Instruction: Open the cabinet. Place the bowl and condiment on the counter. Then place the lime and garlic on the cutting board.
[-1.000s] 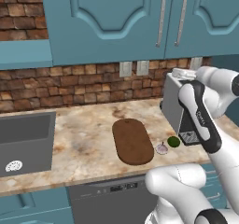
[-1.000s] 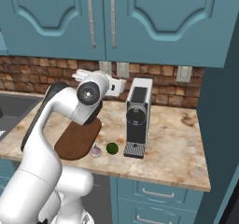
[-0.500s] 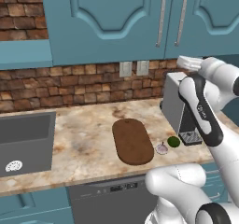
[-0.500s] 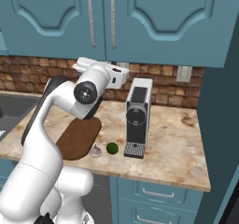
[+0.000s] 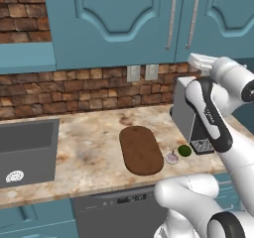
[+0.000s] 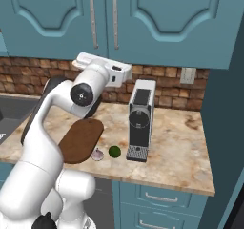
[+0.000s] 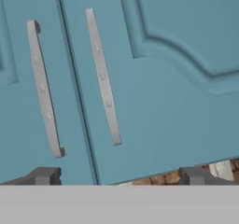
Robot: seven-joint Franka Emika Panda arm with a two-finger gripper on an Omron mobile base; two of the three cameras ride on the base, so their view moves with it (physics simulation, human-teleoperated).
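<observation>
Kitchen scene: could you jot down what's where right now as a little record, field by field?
cabinet: doors shut, two silver handles side by side
claw: open, raised in front of the doors, touching nothing
board: brown oval, bare, flat on the counter
garlic: on the counter, just off the board's right end
lime: on the counter beside the garlic, near the coffee machine
sink: grey basin at the left
bowl, bottle: cannot tell

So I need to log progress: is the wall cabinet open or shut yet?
Shut. Both cabinet doors sit flush, meeting at a thin seam, handles untouched. The claw is open just below them.
</observation>
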